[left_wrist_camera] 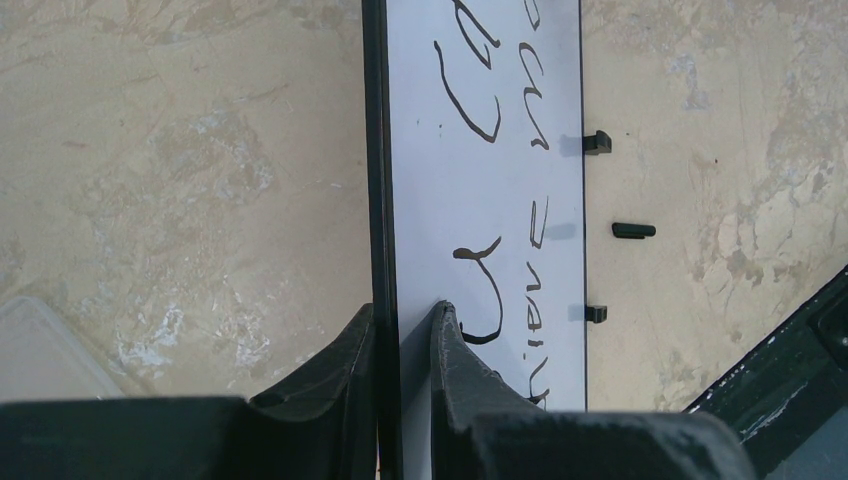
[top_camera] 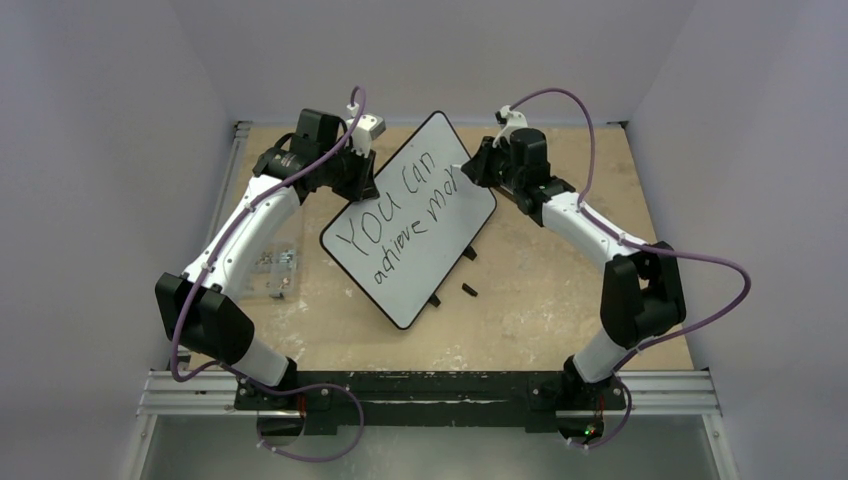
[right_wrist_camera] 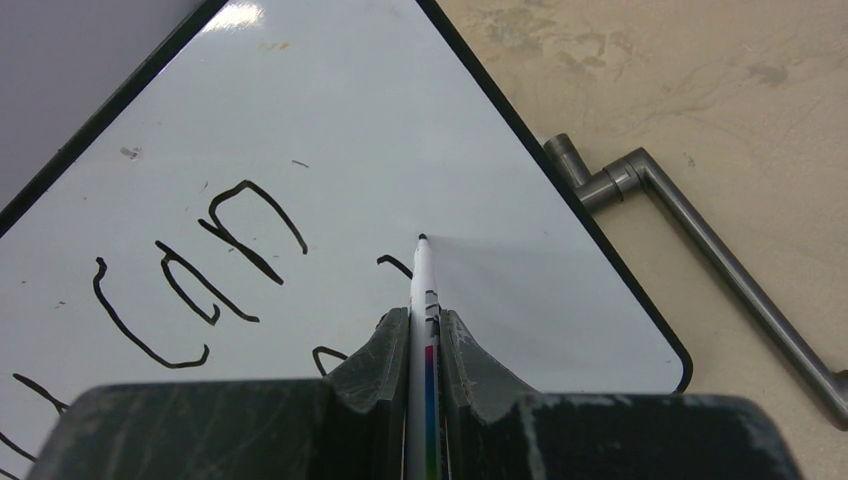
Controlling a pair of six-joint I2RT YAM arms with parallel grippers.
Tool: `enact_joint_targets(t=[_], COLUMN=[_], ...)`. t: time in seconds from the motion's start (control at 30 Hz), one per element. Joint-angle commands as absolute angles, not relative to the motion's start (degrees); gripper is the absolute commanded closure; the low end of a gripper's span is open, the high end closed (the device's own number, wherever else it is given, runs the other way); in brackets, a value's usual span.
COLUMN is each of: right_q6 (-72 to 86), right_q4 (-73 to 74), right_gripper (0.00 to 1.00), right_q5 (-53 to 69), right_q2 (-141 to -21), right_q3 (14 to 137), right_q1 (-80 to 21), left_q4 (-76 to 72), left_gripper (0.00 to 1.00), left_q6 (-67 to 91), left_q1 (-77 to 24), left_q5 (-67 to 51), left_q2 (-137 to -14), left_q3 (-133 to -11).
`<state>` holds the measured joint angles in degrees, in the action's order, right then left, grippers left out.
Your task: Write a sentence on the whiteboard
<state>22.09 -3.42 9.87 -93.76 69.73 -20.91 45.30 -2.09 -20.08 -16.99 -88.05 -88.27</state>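
Observation:
The whiteboard (top_camera: 410,225) lies tilted across the table's middle, held up at its far left edge. Its black lettering (top_camera: 405,215) reads "You can" over "achieve mor". My left gripper (top_camera: 362,172) is shut on the whiteboard's black-framed edge (left_wrist_camera: 379,200), one finger on each face. My right gripper (top_camera: 468,170) is shut on a white marker pen (right_wrist_camera: 421,290) with a coloured stripe. The pen's tip touches the board (right_wrist_camera: 330,130) at the end of the lower line. The lettering also shows in the left wrist view (left_wrist_camera: 480,260) and the right wrist view (right_wrist_camera: 200,270).
Small black feet (top_camera: 436,299) stick out at the board's near right edge, and a loose black piece (top_camera: 470,290) lies on the table beside them. A grey metal bar (right_wrist_camera: 700,250) lies right of the board. Clear plastic bits (top_camera: 275,262) lie at the left.

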Motion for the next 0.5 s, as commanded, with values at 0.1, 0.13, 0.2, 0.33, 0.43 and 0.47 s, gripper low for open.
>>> enact_joint_targets(t=[0.1,0.13,0.2,0.33,0.43,0.47], right_q6=[21.7,21.5,21.2,20.6,20.3,20.2], right_q4=[-1.7,-1.5,-1.2,-0.3,-0.1,-0.1], right_gripper=[1.0,1.0,1.0,1.0,1.0,1.0], right_q5=[8.8,8.4,8.0,6.6,5.1,4.8], right_q2=[-91.2,-90.1,-88.5,-85.8,-84.7,-84.6], right_q3=[70.5,69.9,69.1,67.6,66.5,66.1], right_q1=[-21.2,-21.2,-21.2,-21.1,-21.2,-21.1], left_q4=[45.9,45.9,45.9,45.9,45.9,45.9], left_gripper=[1.0,1.0,1.0,1.0,1.0,1.0], left_q6=[-11.1,-11.2,-11.2,-11.2,-11.2,-11.2], left_q1=[-21.3,-21.3,-21.3,-21.3,-21.4,-21.4], left_q5=[-8.6,-8.6,-8.5,-8.5,-8.4,-8.4], left_q2=[-88.1,-88.0,-88.0,-88.1,-88.1,-88.1], left_q3=[-88.6,-88.6,-88.5,-88.5,-88.5,-88.5])
